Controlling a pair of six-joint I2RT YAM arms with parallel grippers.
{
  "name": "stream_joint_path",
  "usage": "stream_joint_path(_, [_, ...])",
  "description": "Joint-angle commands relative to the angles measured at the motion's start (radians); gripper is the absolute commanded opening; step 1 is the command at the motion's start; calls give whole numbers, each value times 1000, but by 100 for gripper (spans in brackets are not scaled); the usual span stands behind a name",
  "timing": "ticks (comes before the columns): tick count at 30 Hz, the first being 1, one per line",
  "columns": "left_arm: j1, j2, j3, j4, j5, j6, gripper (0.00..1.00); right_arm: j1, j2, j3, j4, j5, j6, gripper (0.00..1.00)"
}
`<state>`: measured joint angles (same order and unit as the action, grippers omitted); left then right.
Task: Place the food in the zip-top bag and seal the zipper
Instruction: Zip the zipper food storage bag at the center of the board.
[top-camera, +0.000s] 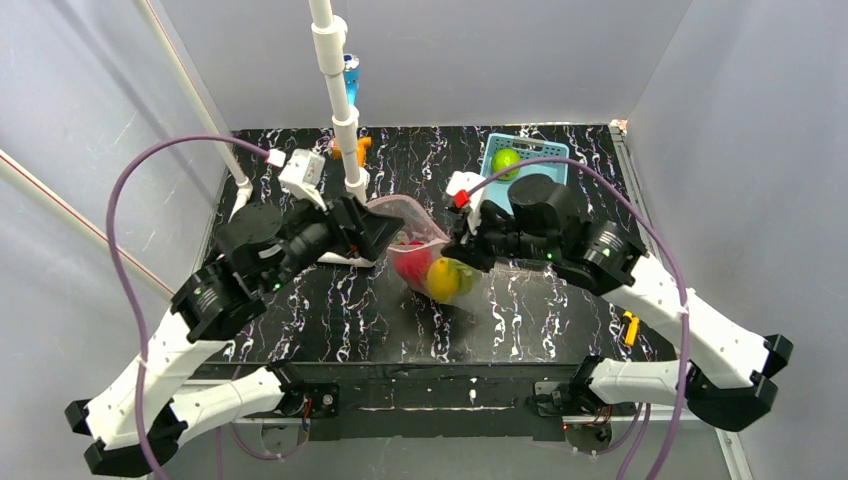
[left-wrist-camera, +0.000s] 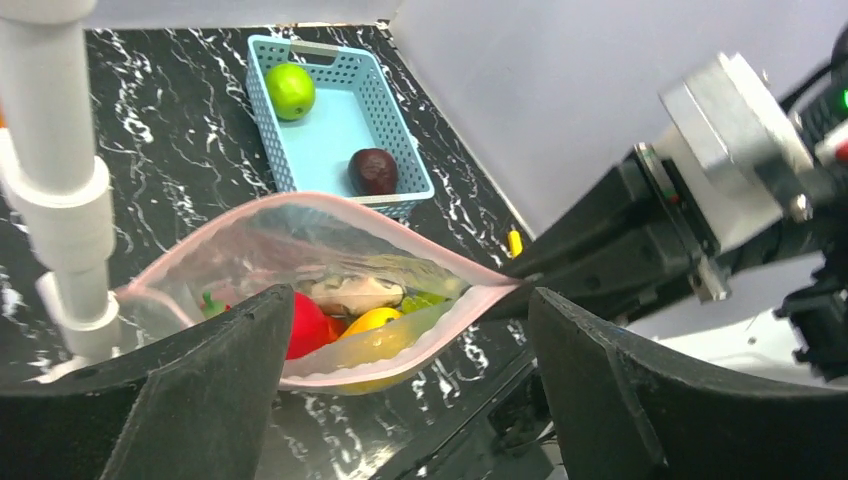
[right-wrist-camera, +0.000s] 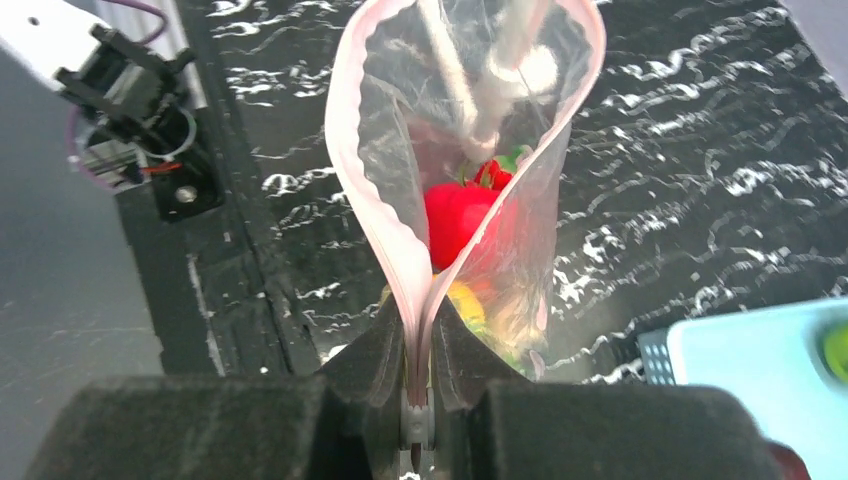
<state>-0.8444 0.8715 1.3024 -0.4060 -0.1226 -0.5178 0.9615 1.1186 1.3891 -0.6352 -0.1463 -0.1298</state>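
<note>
Pink zipper end inside right end effector

Likely robotics lab cell: grey panel walls, marbled black table, white pipe frame.

Your bag hangs above the bench between left gripper and right gripper, food inside it, basket behind to its right holding two fruits.

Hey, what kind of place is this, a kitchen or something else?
Probably a robot test cell, not a kitchen: plain grey walls box in a black marbled tabletop, and the food is toys, in a clear zip-top bag and a blue basket.
</note>
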Motion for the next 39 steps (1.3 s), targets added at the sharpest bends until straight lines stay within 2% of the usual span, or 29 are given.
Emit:
stream_joint_path(1, [5,-61,59,-138,63,183,87,-3,57,192,-1,-230,-36,1])
stream_joint_path(5, [5,-70,138,-231,183,266,89,-13,104,266,13,-357,-4,1])
stream_joint_path(10, [5,0,237,-289,269,345,89,-171,48,67,158,-489,84,1])
stream_joint_path(18, [5,83,180,-202,347,326,92,-206,34,-97,135,-407,62,1])
stream_joint_path(23, [5,148,185,-200,382,321,92,-220,17,-105,139,-386,66,1])
stream_joint_path(30, [5,157,107,-135,434,377,92,-233,19,-108,149,-420,68,1])
stream_joint_path(32, [20,188,115,-168,418,383,92,-235,17,-108,155,-431,72,1])
stream_joint_path(35, [40,245,153,-217,503,402,92,-238,11,-111,158,-447,80,1])
stream_joint_path(37, [42,275,160,-220,571,413,94,-240,8,-114,158,-460,81,1])
stream_joint_path(39, [43,308,181,-258,581,440,98,-241,1,-118,157,-469,82,1])
